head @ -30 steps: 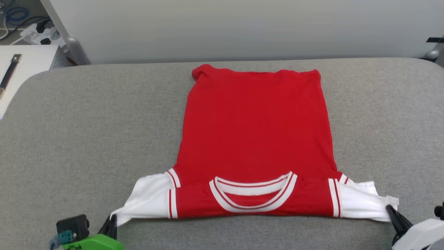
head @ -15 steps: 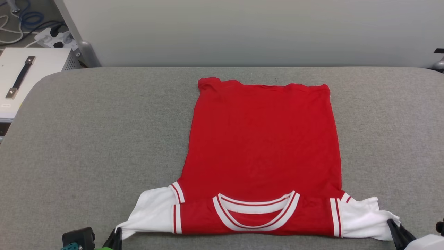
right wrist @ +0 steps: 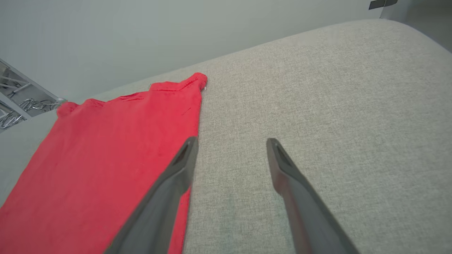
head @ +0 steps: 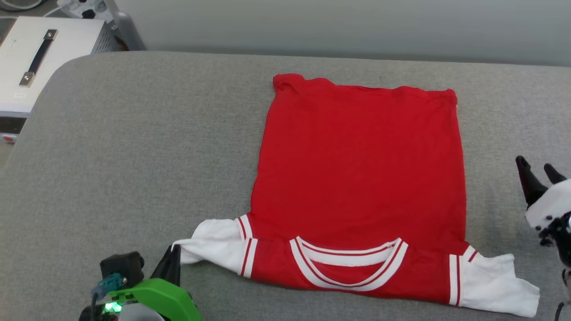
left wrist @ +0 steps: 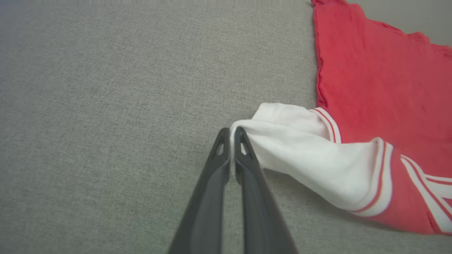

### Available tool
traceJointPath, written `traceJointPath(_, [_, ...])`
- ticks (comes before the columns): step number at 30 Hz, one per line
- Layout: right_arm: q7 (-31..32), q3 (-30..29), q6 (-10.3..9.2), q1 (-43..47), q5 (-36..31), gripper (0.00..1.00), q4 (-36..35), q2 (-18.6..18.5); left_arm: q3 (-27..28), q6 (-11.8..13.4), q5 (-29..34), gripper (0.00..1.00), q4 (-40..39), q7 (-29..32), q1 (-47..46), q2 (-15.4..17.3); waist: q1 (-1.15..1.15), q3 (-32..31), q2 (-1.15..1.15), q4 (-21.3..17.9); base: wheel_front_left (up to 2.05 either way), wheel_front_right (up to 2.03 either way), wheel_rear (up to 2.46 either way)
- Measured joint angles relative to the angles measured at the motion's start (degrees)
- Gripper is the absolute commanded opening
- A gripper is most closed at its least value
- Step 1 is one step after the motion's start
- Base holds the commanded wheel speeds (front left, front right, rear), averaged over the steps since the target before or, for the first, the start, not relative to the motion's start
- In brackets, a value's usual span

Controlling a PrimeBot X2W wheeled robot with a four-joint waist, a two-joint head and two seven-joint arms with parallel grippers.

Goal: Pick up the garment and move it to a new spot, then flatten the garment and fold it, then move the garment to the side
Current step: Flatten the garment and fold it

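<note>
Left pincer (head: 171, 264) is closed tight on the tip of the white left sleeve (head: 214, 240), the same hold as half a second ago; in the left wrist view a thin edge of white cloth sits between its two fingers. The change is at the right pincer (head: 534, 164). It has let go of the right sleeve (head: 495, 281), which now lies loose near the front edge of the desk (head: 134, 156). This pincer has gone up beside the right side of the shirt (head: 357, 169), wide open and empty, near the red edge but, as far as I can see, not touching it. The shirt lies flat, a little right of the desk's middle, collar toward the front edge and hem toward the back edge. I judge that the pulling flat is finished on that side and the folding probably comes next.
</note>
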Motion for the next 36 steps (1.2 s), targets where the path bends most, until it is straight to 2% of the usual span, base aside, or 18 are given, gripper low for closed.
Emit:
traceJointPath(7, [9.5,3.0,0.00,-13.8,0.4,1.00,9.9,-5.3,-2.6,-1.4,2.0,0.00,0.1,-2.8,-5.6,-2.2,0.01,4.3,0.00,3.8,0.00,0.00,0.00])
traceJointPath(15, [23.9,6.6,0.00,-26.8,1.6,1.00,15.4,-10.4,-5.6,-1.6,4.7,0.00,-3.1,-4.1,-8.7,-3.9,0.01,10.1,0.00,8.4,0.00,0.00,0.00])
traceJointPath(22, [28.7,7.6,0.00,-33.9,0.1,1.00,18.1,-12.3,-7.3,-1.7,5.3,0.00,-4.4,-5.0,-10.9,-5.5,0.01,15.5,0.00,11.6,0.00,0.00,0.00])
traceJointPath(29, [30.1,8.8,0.00,-38.6,-1.7,1.00,18.6,-13.5,-8.2,-2.6,5.3,0.00,-3.5,-6.3,-13.1,-6.2,0.01,20.5,0.00,14.0,0.00,0.00,0.00])
traceJointPath(35, [38.3,10.4,0.04,-40.4,-1.3,1.00,19.3,-15.3,-8.4,-2.7,5.3,0.00,-2.0,-7.3,-13.8,-7.1,0.01,23.3,0.00,15.7,0.00,0.00,0.00])
traceJointPath(36, [38.8,10.7,0.05,-40.4,-1.3,0.47,19.1,-15.6,-8.4,-2.7,5.3,0.00,-1.8,-7.3,-13.8,-7.1,0.01,23.5,0.00,15.8,0.00,0.00,0.00])
